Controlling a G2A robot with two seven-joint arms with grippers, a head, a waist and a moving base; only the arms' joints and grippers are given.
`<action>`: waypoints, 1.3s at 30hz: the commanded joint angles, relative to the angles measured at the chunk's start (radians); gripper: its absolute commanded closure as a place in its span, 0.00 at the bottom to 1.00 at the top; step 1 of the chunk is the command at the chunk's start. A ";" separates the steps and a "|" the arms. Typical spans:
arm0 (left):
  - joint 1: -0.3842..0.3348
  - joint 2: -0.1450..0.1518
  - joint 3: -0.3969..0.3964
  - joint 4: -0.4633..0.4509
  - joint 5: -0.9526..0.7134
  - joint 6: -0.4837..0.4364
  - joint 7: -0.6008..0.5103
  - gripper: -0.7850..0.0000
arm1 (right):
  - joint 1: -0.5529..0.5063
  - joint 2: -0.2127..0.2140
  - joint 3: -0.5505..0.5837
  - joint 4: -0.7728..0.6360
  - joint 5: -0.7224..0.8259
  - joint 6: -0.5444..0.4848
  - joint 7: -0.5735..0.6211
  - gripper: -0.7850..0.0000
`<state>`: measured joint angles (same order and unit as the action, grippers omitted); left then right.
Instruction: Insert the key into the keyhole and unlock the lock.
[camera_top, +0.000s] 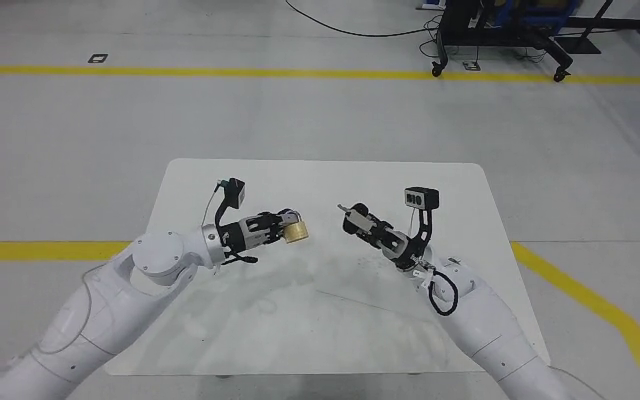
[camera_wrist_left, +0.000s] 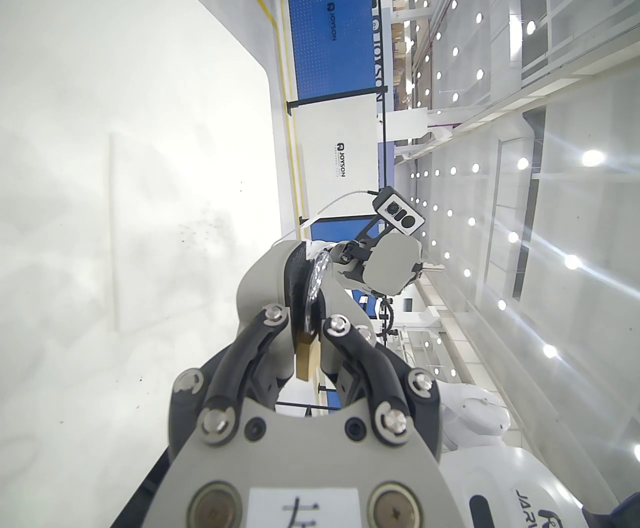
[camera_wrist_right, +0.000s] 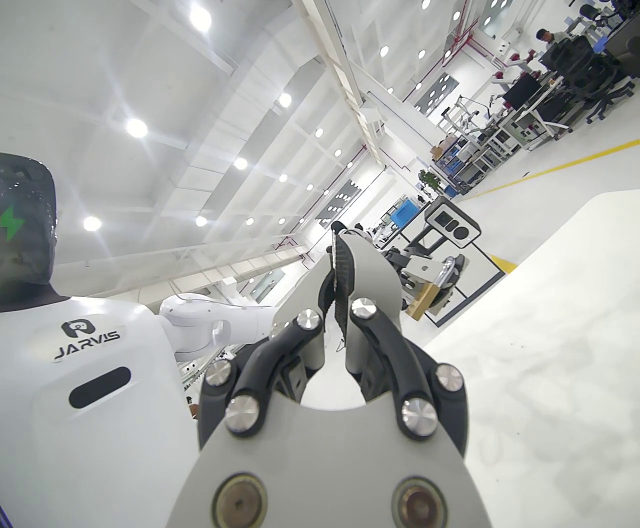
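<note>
Brass lock (camera_top: 296, 232) is up off the white table (camera_top: 400, 180), clamped between the fingers of the left pincer (camera_top: 288, 226). Left wrist view confirms it: the shackle is pinched in the left pincer (camera_wrist_left: 306, 325), both pads tight on it. Right pincer (camera_top: 352, 218) is closed on the key (camera_top: 343, 209), with only a short silver tip poking out ahead of the fingers. The blade shows more clearly from the right wrist.

Progress, my read: both pickups done, both items airborne over mid-table. Insertion not done. Key and lock are near each other but apart, with a clear gap between tip and brass. Turning and popping the shackle are also left. Shackle looks seated from the right wrist view, but it's too small to be sure. Can't make out the keyhole face.

Relative layout, top view:
- Lock sits at about 8 o'clock from the key tip.
- Key is at about 2 o'clock from the lock.
- Key tip points roughly toward 10 o'clock, so it doesn't look lined up on the lock yet.

From the right pincer (camera_wrist_right: 340, 260), the lock (camera_wrist_right: 424, 299) lies farther out, held in the other arm's fingers.
</note>
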<state>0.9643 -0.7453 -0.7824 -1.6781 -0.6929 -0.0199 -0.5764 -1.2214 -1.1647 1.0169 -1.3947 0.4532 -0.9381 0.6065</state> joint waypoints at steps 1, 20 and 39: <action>0.000 0.000 0.000 0.000 0.000 0.000 0.000 1.00 | 0.000 0.000 0.000 0.000 0.000 0.000 0.000 1.00; -0.063 -0.064 0.020 0.139 -0.313 0.450 -0.154 1.00 | 0.191 0.138 0.008 -0.424 -0.895 -0.074 0.201 1.00; -0.002 -0.097 0.008 0.196 -0.400 0.287 -0.230 1.00 | 0.270 0.160 -0.055 -0.583 -1.276 -0.074 0.201 1.00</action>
<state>0.9667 -0.8390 -0.7777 -1.4904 -1.0956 0.2673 -0.7993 -0.9602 -1.0091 0.9686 -1.9594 -0.7588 -1.0116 0.8084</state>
